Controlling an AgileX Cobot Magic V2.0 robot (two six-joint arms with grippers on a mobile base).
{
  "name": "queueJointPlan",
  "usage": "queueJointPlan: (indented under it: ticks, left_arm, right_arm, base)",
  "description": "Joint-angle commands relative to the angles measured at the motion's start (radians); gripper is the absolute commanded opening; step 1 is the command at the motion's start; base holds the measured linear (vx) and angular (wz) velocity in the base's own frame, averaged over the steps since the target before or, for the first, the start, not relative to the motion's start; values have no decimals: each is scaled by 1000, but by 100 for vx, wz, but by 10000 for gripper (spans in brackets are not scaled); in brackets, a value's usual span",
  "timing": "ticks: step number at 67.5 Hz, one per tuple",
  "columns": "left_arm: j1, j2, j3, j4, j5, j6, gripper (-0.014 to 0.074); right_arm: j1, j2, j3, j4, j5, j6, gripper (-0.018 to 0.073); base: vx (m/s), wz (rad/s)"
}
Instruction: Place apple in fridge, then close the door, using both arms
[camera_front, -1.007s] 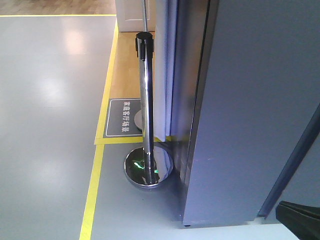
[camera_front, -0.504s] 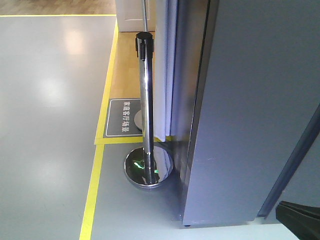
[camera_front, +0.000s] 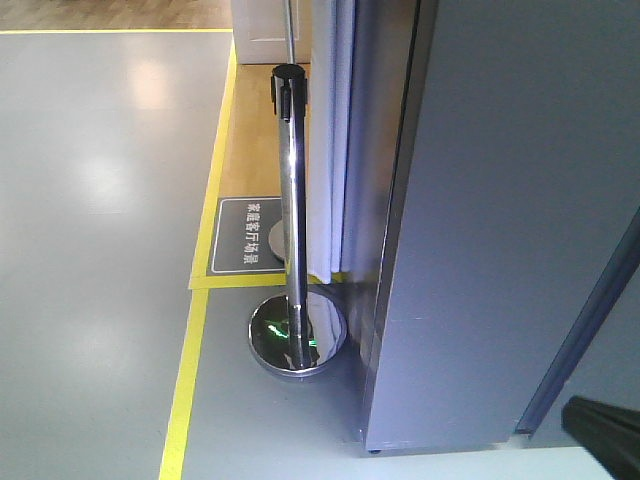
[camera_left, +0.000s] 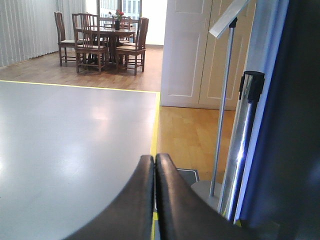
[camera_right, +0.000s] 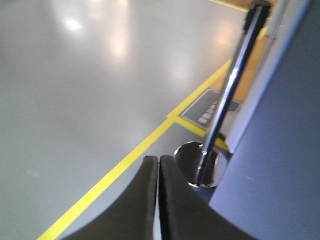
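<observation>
The apple shows in no view. The fridge's tall dark grey side (camera_front: 500, 220) fills the right of the front view; it also appears at the right edge of the left wrist view (camera_left: 295, 125) and the right wrist view (camera_right: 280, 145). A slanted grey-blue edge (camera_front: 580, 330) crosses in front of it; I cannot tell whether that is the door. My left gripper (camera_left: 154, 158) is shut with nothing between its fingers, over grey floor. My right gripper (camera_right: 158, 159) is shut and empty too, close to the fridge's lower corner. A black arm part (camera_front: 605, 435) pokes into the bottom right corner.
A chrome stanchion post (camera_front: 290, 200) on a round base (camera_front: 297, 338) stands just left of the fridge. Yellow floor tape (camera_front: 185, 390) borders the grey floor, beside a dark floor sign (camera_front: 250, 235). Far off stand white doors (camera_left: 187, 50) and a dining table with chairs (camera_left: 107, 40).
The black arm part in the bottom right corner of the front view has slid slightly right. Nothing else has moved.
</observation>
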Motion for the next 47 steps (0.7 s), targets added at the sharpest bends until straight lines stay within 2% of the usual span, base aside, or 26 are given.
queueJointPlan:
  ticks: [1,8,20,27,34,47]
  left_arm:
    - [-6,-16,29,1,-74,0,-6]
    - [-6,-16,29,1,-74,0,-6]
    - [-6,-16,29,1,-74,0,-6]
    - [-6,-16,29,1,-74,0,-6]
    - [-6,-16,29,1,-74,0,-6]
    - [-6,-16,29,1,-73,0,-6]
  right_arm:
    - [17,-18,68,-27,-222,125,-5]
    - [17,-75,167,-156,-389,331,-5]
    - [11,-217,302,-506,-568,771,-5]
    - [11,-285,393,-645,-689,945,-5]
    - [11,-337,461,-703,-777,1032,-5]
    - [11,-367,459,-783,-746,994,-5]
  base:
    - [0,0]
    - [0,0]
    - [0,0]
    - [0,0]
    - [0,0]
    - [0,0]
